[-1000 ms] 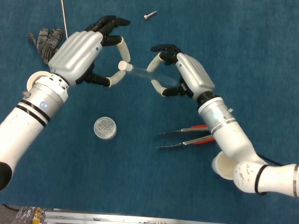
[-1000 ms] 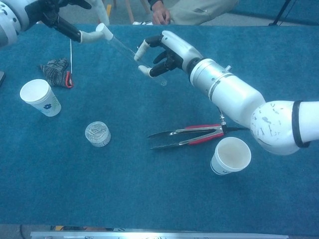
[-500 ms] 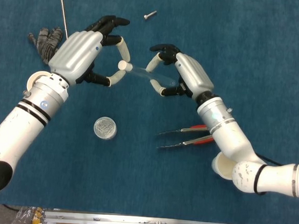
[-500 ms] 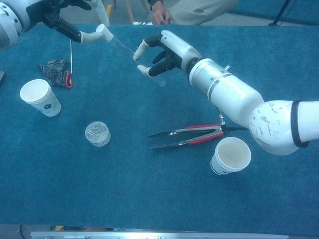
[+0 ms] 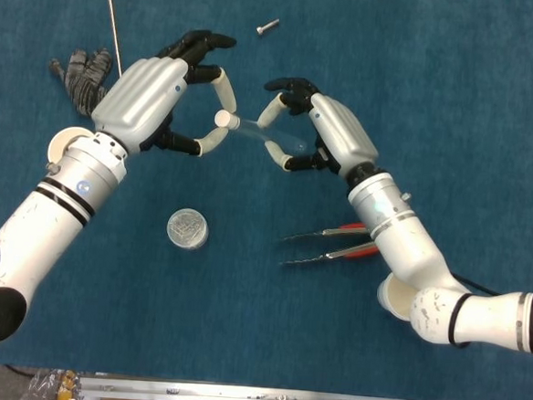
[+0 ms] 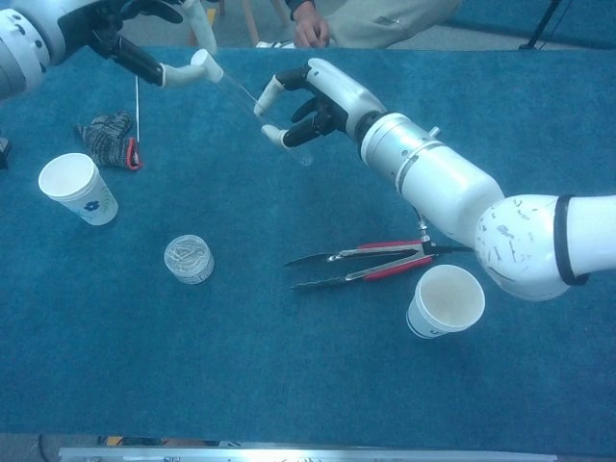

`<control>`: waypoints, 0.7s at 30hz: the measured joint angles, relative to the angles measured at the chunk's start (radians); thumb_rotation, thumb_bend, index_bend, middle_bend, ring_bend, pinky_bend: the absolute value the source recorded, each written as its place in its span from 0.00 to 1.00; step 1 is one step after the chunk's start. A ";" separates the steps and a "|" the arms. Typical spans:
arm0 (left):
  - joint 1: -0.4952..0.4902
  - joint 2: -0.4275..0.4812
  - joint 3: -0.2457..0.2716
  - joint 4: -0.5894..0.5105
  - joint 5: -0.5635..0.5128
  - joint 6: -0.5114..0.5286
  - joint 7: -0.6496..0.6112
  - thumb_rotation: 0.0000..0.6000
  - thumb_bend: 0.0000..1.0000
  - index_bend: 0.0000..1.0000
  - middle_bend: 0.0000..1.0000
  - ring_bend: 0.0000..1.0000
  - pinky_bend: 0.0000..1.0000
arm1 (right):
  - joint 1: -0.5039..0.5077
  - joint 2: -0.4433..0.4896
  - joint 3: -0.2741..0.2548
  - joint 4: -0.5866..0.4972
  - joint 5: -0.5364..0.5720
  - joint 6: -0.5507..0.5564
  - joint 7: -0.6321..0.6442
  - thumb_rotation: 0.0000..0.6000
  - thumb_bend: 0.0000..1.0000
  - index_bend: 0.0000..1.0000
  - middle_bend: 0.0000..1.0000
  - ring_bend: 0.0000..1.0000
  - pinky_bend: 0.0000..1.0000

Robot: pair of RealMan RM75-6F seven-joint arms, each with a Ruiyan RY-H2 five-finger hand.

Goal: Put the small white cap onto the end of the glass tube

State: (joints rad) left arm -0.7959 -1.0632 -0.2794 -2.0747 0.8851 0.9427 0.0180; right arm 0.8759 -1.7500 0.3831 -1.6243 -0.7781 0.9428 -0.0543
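The glass tube [image 5: 253,133] is held up above the blue table [image 5: 458,76], between the two hands, its long axis running from the left hand [image 5: 159,101] down and across to the right hand [image 5: 321,135]. The right hand pinches the tube near its middle, thumb and a finger closed around it, the rest curled loosely. The left hand pinches the small white cap [image 5: 222,119] at its fingertips, other fingers spread. The cap sits right at the tube's upper end, touching it or already partly on; neither view shows which. Any further seating would be a push along the tube's axis toward the right hand, so cap and tube need to stay in line
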 measured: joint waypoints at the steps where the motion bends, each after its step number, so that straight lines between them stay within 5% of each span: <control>1: -0.001 -0.001 0.000 0.000 0.000 0.000 0.000 1.00 0.32 0.52 0.10 0.00 0.00 | 0.000 -0.001 0.001 0.000 0.000 0.000 0.000 1.00 0.36 0.63 0.21 0.10 0.27; 21: -0.009 -0.020 0.010 0.010 0.000 -0.002 0.012 1.00 0.32 0.47 0.07 0.00 0.00 | 0.008 -0.001 0.006 -0.007 0.008 0.006 -0.021 1.00 0.36 0.63 0.21 0.10 0.27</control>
State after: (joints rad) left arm -0.8048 -1.0829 -0.2695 -2.0642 0.8854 0.9410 0.0305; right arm 0.8839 -1.7507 0.3888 -1.6314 -0.7696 0.9490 -0.0756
